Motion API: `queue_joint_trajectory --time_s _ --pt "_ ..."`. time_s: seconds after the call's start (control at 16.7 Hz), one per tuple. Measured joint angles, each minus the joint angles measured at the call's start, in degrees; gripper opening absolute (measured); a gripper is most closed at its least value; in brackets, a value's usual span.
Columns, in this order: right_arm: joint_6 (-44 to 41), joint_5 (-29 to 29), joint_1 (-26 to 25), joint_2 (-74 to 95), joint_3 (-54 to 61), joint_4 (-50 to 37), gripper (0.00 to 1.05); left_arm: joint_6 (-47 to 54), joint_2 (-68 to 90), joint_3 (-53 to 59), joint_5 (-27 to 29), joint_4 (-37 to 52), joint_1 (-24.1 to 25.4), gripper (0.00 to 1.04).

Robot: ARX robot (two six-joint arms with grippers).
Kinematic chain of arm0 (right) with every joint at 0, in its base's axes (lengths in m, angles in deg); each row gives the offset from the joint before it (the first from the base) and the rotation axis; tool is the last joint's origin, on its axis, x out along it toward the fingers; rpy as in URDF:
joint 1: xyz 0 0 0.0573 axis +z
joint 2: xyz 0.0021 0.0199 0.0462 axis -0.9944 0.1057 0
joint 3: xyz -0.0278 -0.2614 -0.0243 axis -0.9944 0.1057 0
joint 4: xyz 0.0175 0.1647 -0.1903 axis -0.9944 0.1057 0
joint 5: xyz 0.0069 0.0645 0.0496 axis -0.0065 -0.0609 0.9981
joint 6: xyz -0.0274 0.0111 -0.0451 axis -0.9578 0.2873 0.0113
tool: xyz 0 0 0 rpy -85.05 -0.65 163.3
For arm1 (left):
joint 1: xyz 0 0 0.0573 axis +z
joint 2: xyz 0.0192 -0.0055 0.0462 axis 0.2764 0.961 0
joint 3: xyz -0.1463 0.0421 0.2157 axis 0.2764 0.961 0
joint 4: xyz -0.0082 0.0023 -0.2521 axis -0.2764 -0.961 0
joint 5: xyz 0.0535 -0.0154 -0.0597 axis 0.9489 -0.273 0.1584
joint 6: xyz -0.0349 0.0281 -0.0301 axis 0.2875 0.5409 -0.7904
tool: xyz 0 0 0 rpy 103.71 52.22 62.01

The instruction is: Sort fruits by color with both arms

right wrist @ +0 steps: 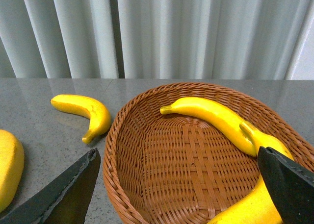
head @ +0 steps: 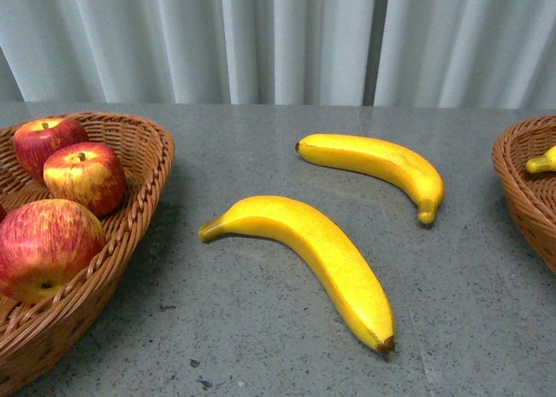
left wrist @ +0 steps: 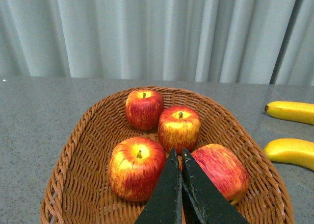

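The bench (head: 486,327) is bare grey stone between 2 baskets, and its far edge runs along a pale curtain (head: 261,41). The left basket (head: 143,197) sits at the near left corner. The right basket (head: 517,188) sits at the right edge, mostly outside the front view. The open middle holds only 2 bananas, apart from each other and from both baskets.

The near banana (head: 317,249) lies mid-bench, its long axis slanting from the left toward the near right. Its stem points at the left basket and its dark tip at the near edge. The far banana (head: 382,164) lies closer to the far edge, its long axis roughly left to right. Its dark tip faces the left edge, and its stem hooks toward the near edge on the right basket's side.

4 apples (left wrist: 136,167) lie in the left basket, 3 with stems up and the 4th tipped on its side. The left gripper (left wrist: 177,153) hangs over them, jaws pressed together with nothing between.

2 more bananas (right wrist: 211,116) lie in the right basket, with one's stem over the other. The right gripper (right wrist: 176,155) is spread wide and empty at that basket. 1 finger (right wrist: 73,185) is outside the rim over the bench, and the other is in front of a basket banana.
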Motion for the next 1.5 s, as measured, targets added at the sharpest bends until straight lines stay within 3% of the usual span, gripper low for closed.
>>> queue_joint_trajectory --time_s 0.24,0.3,0.48,0.54,0.6,0.96,1.2,1.5 --pt "0.00 0.00 0.00 0.00 0.00 0.00 0.98 0.00 -0.96 0.00 0.00 -0.92 0.00 0.01" --pt "0.00 0.00 0.00 0.00 0.00 0.00 0.98 0.00 -6.32 -0.02 -0.13 -9.55 0.00 0.01" --pt "0.00 0.02 0.00 0.00 0.00 -0.02 0.98 0.02 -10.05 -0.02 0.00 -10.88 0.02 0.01" --pt "0.00 0.02 0.00 0.00 0.00 0.00 0.98 0.02 -10.05 -0.02 0.02 -10.88 0.00 0.14" --pt "0.00 0.02 0.00 0.00 0.00 0.00 0.98 0.02 -10.05 -0.02 0.00 -10.88 0.02 0.40" --pt "0.00 0.02 0.00 0.00 0.00 0.00 0.98 0.02 -10.05 -0.02 0.00 -10.88 0.02 0.90" --pt "0.00 0.00 0.00 0.00 0.00 -0.02 0.98 0.07 -10.05 -0.02 0.00 -10.88 0.00 1.00" --pt "0.00 0.02 0.00 0.00 0.00 0.00 0.98 0.04 -10.05 -0.02 0.00 -10.88 0.02 0.98"
